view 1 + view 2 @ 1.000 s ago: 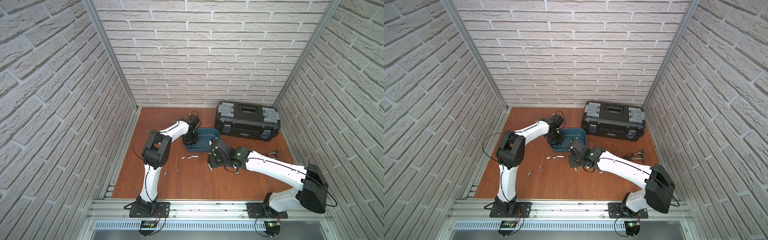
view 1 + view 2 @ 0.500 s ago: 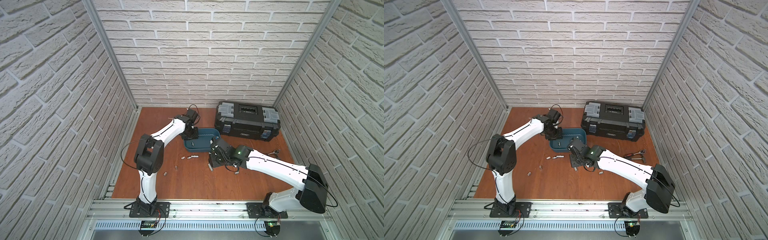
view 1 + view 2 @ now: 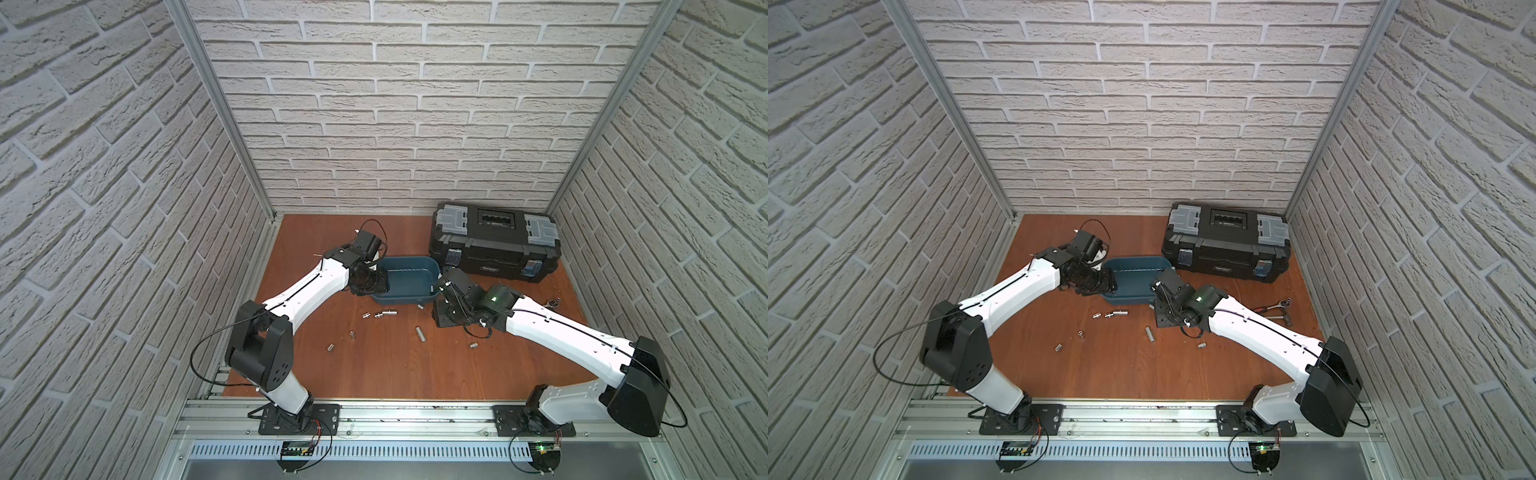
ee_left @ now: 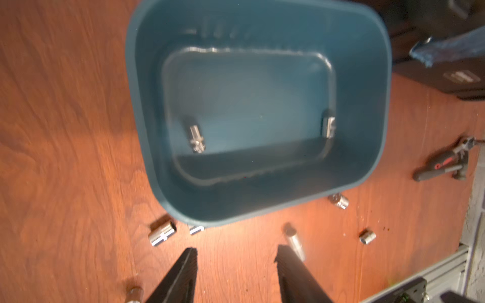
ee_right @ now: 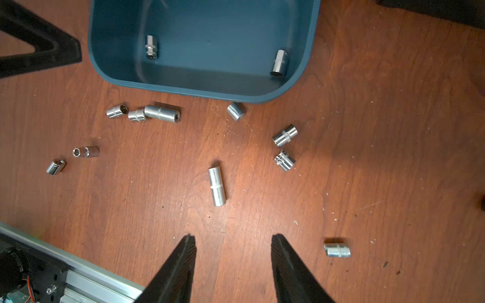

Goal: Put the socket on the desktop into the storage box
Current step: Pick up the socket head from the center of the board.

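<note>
The teal storage box [image 3: 428, 291] [image 3: 1133, 297] stands mid-desktop [image 3: 374, 374] with two sockets inside, one [image 5: 151, 47] near an end and one [image 5: 279, 63] against the opposite wall. Several chrome sockets lie loose on the wood in front of the box, among them a long one [image 5: 217, 186] and a short one [image 5: 337, 250]. My left gripper [image 3: 374, 284] [image 4: 235, 253] hangs open and empty at the box's left end. On the box's right, my right gripper [image 3: 441, 318] [image 5: 232, 238] stands open over bare wood, holding nothing.
A black toolbox [image 3: 494, 245] with grey latches sits behind the box at the back right. A ratchet wrench and a hammer [image 3: 1275, 307] lie by the right wall. An aluminium rail [image 3: 374, 411] runs along the front edge. Brick walls close three sides.
My left arm has drawn back from over the storage box to its left end, its elbow swinging toward the front. The right arm has shifted a little to the right.
</note>
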`<move>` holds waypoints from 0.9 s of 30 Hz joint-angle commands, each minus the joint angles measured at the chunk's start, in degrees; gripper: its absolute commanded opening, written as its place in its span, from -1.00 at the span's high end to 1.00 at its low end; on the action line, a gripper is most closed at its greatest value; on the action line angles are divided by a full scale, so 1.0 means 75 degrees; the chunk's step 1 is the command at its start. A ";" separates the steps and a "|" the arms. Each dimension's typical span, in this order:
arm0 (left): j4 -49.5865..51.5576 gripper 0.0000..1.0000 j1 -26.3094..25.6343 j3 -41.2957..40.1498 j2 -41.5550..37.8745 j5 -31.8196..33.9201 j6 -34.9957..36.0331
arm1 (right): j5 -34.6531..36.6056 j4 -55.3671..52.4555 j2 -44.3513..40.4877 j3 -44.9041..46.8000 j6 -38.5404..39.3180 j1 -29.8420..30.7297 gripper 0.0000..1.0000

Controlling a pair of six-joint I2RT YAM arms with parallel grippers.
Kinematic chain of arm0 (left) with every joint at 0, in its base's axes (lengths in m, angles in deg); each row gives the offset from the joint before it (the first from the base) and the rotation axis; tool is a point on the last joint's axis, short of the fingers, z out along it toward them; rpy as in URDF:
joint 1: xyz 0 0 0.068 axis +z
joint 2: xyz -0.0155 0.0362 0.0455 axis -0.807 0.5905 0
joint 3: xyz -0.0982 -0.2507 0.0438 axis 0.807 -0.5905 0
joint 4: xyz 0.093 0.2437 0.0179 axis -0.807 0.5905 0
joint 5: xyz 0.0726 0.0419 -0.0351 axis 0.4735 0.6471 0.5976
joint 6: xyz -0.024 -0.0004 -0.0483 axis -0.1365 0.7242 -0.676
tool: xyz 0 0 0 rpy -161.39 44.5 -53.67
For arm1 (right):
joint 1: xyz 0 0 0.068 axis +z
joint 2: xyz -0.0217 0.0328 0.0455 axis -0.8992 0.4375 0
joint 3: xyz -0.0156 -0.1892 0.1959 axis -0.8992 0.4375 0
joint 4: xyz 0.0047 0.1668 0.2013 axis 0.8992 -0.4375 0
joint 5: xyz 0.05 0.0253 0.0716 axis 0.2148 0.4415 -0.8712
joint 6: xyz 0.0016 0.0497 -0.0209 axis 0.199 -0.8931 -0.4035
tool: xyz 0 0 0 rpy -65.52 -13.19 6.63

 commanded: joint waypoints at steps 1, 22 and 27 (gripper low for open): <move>-0.0583 -0.11 -0.0153 -0.0405 -0.0518 -0.0454 0.0011 | 0.0187 -0.0370 -0.0294 0.0246 -0.0332 -0.0160 -0.07; -0.2423 -0.40 -0.2141 -0.1977 -0.0748 -0.0545 -0.0492 | -0.0097 -0.0461 -0.1532 0.2797 -0.1695 -0.1444 -0.16; -0.2472 -0.40 -0.2310 -0.1975 -0.0637 -0.0475 -0.0552 | -0.0177 0.0003 -0.1026 0.2995 -0.1714 -0.1482 -0.10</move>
